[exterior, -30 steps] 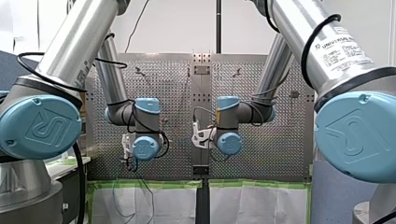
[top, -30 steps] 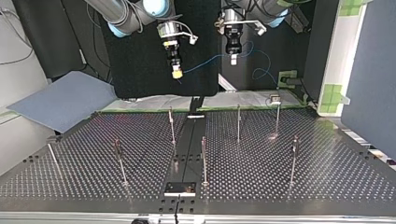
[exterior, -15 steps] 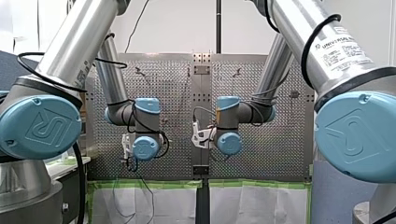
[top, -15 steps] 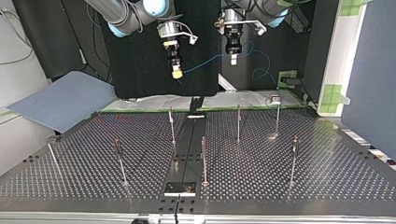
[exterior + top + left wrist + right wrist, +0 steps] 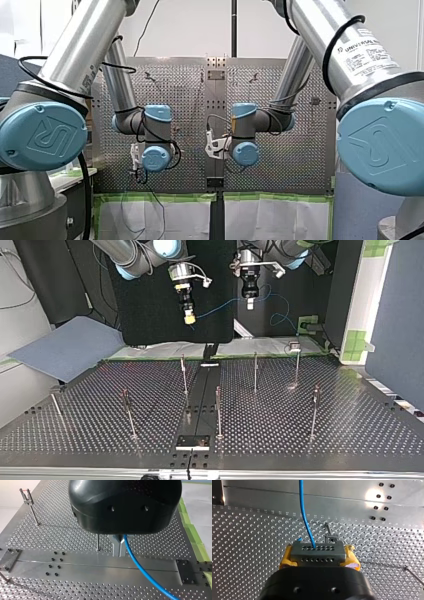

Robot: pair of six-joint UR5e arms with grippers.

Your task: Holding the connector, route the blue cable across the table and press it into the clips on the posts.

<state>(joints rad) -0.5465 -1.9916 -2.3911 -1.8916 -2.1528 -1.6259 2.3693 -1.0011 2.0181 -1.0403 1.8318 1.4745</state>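
Your right claw (image 5: 319, 555) clamps the grey connector (image 5: 317, 548) between yellow pads. The blue cable (image 5: 305, 517) runs from it to your left claw (image 5: 119, 547), whose metal fingers pinch narrowly on it. Both claws hang high above the surface (image 5: 300, 430), toward its arm-side edge, well above the posts (image 5: 184, 375).

Front view: "UNIVERSAL ROBOTS" in black print on the silver tube of my right arm (image 5: 367, 52). Embossed "UR" logo on the round blue joint cap (image 5: 42, 136) of my left arm, same on the right-arm cap (image 5: 382, 142). Right wrist view: tiny nos. along a hole row of the perforated metal table (image 5: 249, 513), illegible.
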